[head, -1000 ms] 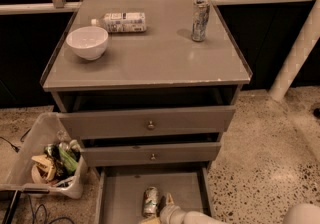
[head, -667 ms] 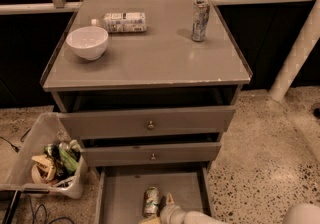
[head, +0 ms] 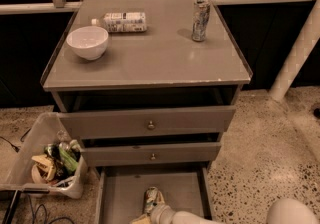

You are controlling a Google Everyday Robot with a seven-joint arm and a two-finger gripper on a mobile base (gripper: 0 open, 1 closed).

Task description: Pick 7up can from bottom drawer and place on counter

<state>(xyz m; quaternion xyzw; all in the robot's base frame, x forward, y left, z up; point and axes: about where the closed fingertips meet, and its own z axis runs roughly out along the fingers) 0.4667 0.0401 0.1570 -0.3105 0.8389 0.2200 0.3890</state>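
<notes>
We see our gripper at the bottom centre of the frame, inside the bottom drawer, right by the 7up can. The middle drawer overhangs its back. On the counter, a bowl, a bottle and a tall can crowd the back. The middle and front lie open.

You see the gripper down in the open bottom drawer at the 7up can, with a bowl, bottle and tall can on the counter.
</notes>
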